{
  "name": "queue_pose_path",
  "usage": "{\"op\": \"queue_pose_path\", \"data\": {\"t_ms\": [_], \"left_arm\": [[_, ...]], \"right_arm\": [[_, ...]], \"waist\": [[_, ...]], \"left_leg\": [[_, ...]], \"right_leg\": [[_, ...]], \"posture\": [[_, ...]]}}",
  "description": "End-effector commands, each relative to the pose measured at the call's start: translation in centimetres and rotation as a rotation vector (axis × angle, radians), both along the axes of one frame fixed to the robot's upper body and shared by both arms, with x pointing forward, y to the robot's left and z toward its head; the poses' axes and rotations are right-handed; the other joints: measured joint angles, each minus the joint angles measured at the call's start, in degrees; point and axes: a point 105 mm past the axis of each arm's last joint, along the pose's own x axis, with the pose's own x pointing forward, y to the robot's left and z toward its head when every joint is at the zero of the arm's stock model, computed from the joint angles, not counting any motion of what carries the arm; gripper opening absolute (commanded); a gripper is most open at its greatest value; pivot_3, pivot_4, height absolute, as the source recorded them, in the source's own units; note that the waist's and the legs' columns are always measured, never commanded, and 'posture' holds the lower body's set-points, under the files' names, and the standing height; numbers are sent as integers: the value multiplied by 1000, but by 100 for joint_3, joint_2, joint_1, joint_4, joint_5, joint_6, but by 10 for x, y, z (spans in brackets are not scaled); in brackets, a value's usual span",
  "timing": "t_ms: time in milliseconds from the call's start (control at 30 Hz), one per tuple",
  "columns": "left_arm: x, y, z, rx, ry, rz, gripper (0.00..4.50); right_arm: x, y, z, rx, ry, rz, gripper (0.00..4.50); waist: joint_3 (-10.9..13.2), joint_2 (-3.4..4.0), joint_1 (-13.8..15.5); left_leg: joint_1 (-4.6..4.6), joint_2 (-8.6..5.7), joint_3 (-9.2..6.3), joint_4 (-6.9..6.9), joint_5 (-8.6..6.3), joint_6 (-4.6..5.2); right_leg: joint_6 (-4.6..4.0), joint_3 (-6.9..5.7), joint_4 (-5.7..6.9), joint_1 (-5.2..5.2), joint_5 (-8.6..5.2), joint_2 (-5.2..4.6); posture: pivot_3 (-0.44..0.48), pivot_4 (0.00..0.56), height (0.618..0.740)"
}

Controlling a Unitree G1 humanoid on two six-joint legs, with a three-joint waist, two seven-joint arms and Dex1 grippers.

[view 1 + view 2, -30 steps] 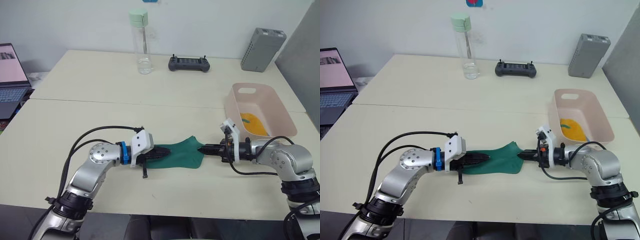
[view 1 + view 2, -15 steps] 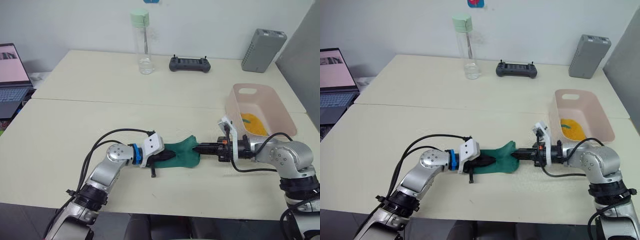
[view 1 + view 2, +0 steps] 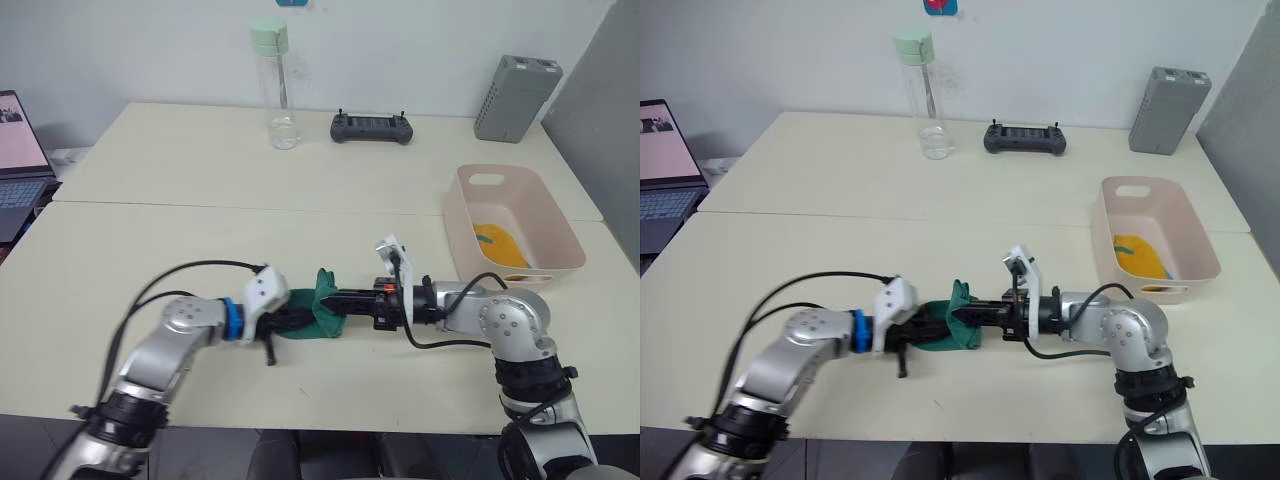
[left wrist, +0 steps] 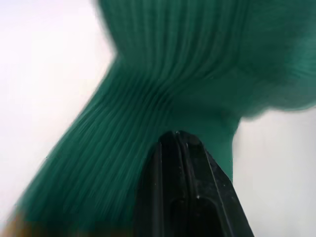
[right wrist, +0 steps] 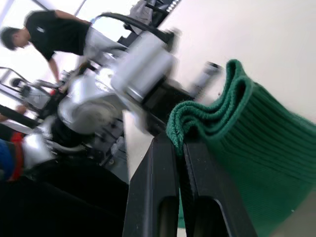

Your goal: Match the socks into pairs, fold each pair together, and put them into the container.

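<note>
Low in the frame's centre, on the cream tabletop (image 3: 150, 240), the bunched dark green socks (image 3: 318, 313) are pinched by the right gripper's fingers, and the left gripper's shut fingers press on top of them. At right, the pale pink rectangular plastic bin (image 3: 560, 235) holds a mustard-yellow sock (image 3: 500, 245).

From the bunched dark green socks (image 3: 312, 312), open table (image 3: 150, 245) runs toward 12 o'clock. At 2 o'clock the pink container (image 3: 560, 225) stands with bare tabletop between. The bottle (image 3: 274, 85), controller (image 3: 371, 126) and grey box (image 3: 513, 84) line the far edge, well apart.
</note>
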Motion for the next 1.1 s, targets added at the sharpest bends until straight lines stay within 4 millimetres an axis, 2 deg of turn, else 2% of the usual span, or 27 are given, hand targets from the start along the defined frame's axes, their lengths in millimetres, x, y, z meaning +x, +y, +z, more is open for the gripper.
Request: {"op": "queue_pose_path", "data": {"t_ms": [33,133,167,200,333,433,533,633,700,767,833,967,1100], "left_arm": [[-4,35,41,8,-60,55,0],[-8,46,62,0,-62,74,0],[-8,47,65,-4,-63,78,0],[-7,49,69,-3,-75,86,0],[5,53,80,0,-141,106,0],[7,41,83,-14,-171,47,0],[2,22,83,-38,-163,-28,0],[-6,11,64,18,-140,-89,0],[-8,11,51,68,-142,-105,0],[1,25,23,176,-153,-78,0],[7,35,5,220,-145,-50,0],[7,39,-12,234,-124,-59,0],[8,40,-20,206,-108,-39,0]], "right_arm": [[8,23,-5,-38,-51,2,43],[10,32,-8,-56,-66,15,43],[9,32,-8,-52,-69,27,567],[8,33,-7,-46,-69,35,778],[7,29,1,-24,-75,45,2250],[6,17,15,3,-79,51,3261],[11,1,22,-2,-86,-7,3261],[18,-19,9,-90,-78,-102,3261],[18,-26,2,-119,-62,-128,3261],[17,-31,-13,-172,-37,-154,3261],[15,-30,-22,-201,-25,-154,3261],[17,-22,-34,-221,6,-150,3261],[26,-7,-44,-237,16,-146,3261]], "waist": [[0,-1,-37],[1,0,-43],[2,2,-18],[3,3,16],[4,1,73],[4,2,81],[3,1,78],[3,1,70],[3,1,67],[3,2,65],[4,3,40],[3,3,41],[0,6,49]], "left_leg": [[0,3,1,0,0,0],[-1,7,1,-5,0,-1],[-2,6,1,-6,-1,-1],[-3,3,2,-7,-1,-2],[-6,-2,5,-8,-2,-3],[-6,3,0,-7,-1,-2],[-6,1,5,-7,-1,-2],[-7,1,5,-9,-1,-2],[-6,2,5,-13,-1,-2],[-6,2,5,-15,-2,-2],[-5,3,6,-17,-1,-1],[-4,6,6,-13,-1,-1],[3,5,7,-7,0,0]], "right_leg": [[-3,0,0,-1,-1,2],[-10,-2,-2,-3,-5,3],[-13,-7,-4,-3,-7,1],[-13,-6,-9,-1,-7,-2],[-14,-6,-15,-1,-6,-7],[-14,-12,-10,-3,-6,-2],[-17,-5,-12,0,-3,-4],[-20,-5,-13,-2,-2,-3],[-30,-5,-13,-3,2,-2],[-35,-5,-13,-4,2,-2],[-35,-2,-10,-8,1,-1],[-25,1,-8,-9,-3,3],[-15,2,-8,0,-2,2]], "posture": [[0,150,740],[0,150,740],[0,150,740],[0,150,740],[0,150,740],[0,150,740],[0,150,740],[0,150,740],[0,150,740],[0,150,740],[0,150,740],[0,150,740],[0,150,740]]}}
